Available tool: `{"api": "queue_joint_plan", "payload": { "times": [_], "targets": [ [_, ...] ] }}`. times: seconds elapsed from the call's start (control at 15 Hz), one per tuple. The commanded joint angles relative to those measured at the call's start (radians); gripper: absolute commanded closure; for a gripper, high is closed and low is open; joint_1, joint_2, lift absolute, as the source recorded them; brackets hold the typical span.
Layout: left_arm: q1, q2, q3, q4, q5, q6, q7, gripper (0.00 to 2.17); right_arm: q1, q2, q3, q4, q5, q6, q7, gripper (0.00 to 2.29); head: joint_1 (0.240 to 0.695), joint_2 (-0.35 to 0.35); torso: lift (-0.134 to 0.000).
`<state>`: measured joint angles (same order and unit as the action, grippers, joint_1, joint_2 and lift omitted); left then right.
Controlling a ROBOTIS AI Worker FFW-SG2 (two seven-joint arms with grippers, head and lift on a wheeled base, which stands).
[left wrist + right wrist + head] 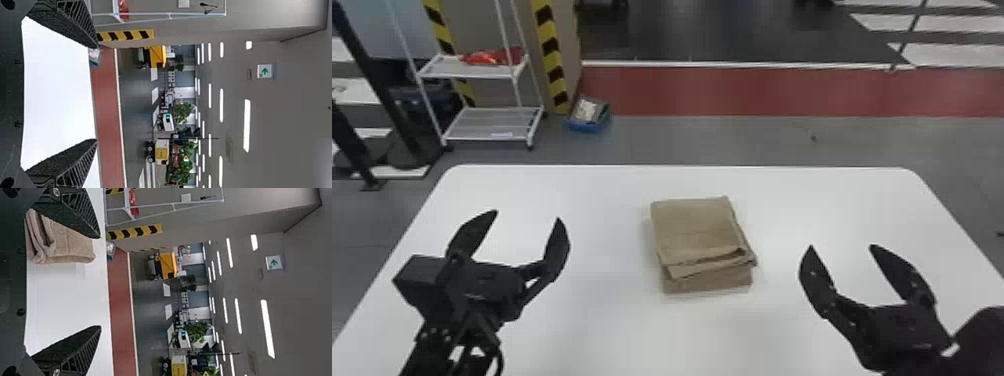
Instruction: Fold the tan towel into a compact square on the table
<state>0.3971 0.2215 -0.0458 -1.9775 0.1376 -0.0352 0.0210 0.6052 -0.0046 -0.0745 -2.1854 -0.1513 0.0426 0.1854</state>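
Either side of towel [699,227], over tbl [602,200]: L arm [477,287], R arm [902,327] angled fwd, both jaws spread, empty.

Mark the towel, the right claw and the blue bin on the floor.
Towel [694,222]: head view, top folded layer.
Right claw [842,246]: head view, midway between its fingertips.
Blue bin [586,127]: head view, near side wall.

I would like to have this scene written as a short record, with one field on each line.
towel: tan, folded in layers, near edges uneven
support: white table
left gripper: left of towel, jaws open, empty
right gripper: right of towel, jaws open, empty
contact: neither gripper touches towel
behind table: white shelf rack, blue bin on floor
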Motion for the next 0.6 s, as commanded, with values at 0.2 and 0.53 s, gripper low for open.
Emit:
{"api": "queue_joint_plan", "payload": {
  "times": [0.2,0.53],
  "targets": [
    [0.014,0.001,0.007,-0.017,0.004,0.004,0.002,0.03,-0.005,0.006,0.009,-0.001,0.003,-0.003,-0.006,0.06,0.695,0.016,-0.109],
    [0.012,0.001,0.009,-0.021,0.016,0.004,0.002,0.03,0.004,0.006,0.009,-0.008,-0.001,-0.016,-0.006,0.07,0.695,0.016,-0.109]
  ]
}}
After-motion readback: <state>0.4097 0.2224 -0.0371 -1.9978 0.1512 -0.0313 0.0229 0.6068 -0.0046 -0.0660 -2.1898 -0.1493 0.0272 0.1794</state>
